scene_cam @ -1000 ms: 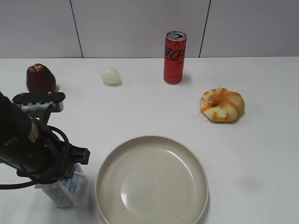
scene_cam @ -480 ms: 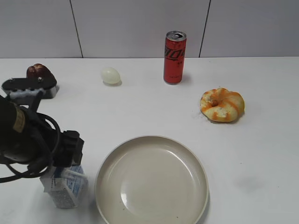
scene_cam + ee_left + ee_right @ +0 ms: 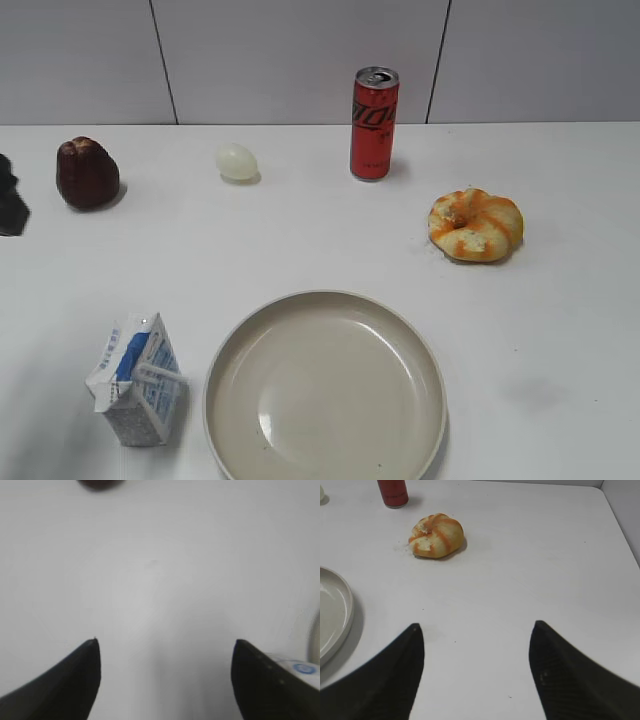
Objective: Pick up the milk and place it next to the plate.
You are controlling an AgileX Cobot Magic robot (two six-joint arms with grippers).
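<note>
Plate [image 3: 325,390]: I am seeing one, lying bare on the surface [image 3: 300,230].
Milk [image 3: 137,379]: one carton, standing upright just left of the plate, apart from it.
Can [image 3: 374,123]: one, standing at the back.
Doughnut [image 3: 475,224]: one.
Left pincer [image 3: 165,680]: gaping wide, holding nothing.
Right pincer [image 3: 476,667]: gaping wide, holding nothing.

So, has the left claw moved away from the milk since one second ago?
Yes. The left claw has withdrawn to the left, off the exterior view; the milk stands alone beside the plate, which has not shifted.
</note>
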